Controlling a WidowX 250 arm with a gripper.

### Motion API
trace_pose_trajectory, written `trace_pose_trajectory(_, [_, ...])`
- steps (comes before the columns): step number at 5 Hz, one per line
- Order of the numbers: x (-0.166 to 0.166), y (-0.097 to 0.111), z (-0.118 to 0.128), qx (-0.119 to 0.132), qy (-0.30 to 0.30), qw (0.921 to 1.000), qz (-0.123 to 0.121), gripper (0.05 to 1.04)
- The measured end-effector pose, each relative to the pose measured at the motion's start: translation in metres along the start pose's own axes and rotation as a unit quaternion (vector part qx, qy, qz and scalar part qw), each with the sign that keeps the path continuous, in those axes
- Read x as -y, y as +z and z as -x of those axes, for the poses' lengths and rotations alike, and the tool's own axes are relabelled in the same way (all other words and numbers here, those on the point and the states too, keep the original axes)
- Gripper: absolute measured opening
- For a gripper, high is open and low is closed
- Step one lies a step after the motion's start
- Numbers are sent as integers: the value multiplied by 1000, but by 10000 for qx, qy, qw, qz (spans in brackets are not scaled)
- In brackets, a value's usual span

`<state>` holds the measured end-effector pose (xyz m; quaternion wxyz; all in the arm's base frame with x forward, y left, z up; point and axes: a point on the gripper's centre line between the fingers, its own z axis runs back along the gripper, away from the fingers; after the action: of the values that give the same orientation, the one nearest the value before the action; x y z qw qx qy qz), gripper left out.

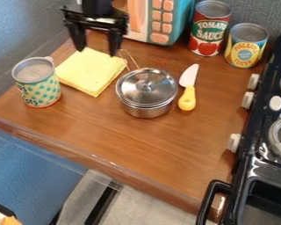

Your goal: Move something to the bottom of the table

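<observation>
The black gripper hangs open near the table's back left, over the far edge of a folded yellow cloth, with nothing held between its fingers. Just right of the cloth sits a lidded silver pot, its wire handle pointing up and left. A knife with a yellow handle lies right of the pot, blade toward the back. On the left of the wooden table stands a dotted can, upright.
Along the back stand a teal and orange toy appliance, a tomato sauce can and a pineapple can. A black toy stove with white knobs borders the right side. The table's front edge runs diagonally.
</observation>
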<state>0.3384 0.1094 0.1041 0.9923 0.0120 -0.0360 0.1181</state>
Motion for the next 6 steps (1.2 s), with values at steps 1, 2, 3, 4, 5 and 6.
trace_pose_trajectory(1, [-44, -2, -14, -148, 514, 9985, -111, 1001])
trace_pose_trajectory(2, [-105, -6, -11, -252, 972, 9945, -290, 1001])
trace_pose_trajectory(3, [-138, -16, -9, -451, 1050, 9925, -435, 1001])
trace_pose_trajectory(4, [-161, -23, 0, -525, 1079, 9906, -651, 1001])
trace_pose_trajectory(5, [-165, -31, 6, -597, 965, 9906, -761, 1001])
trace_pose_trajectory(6, [-158, -44, 13, -719, 883, 9908, -728, 1001])
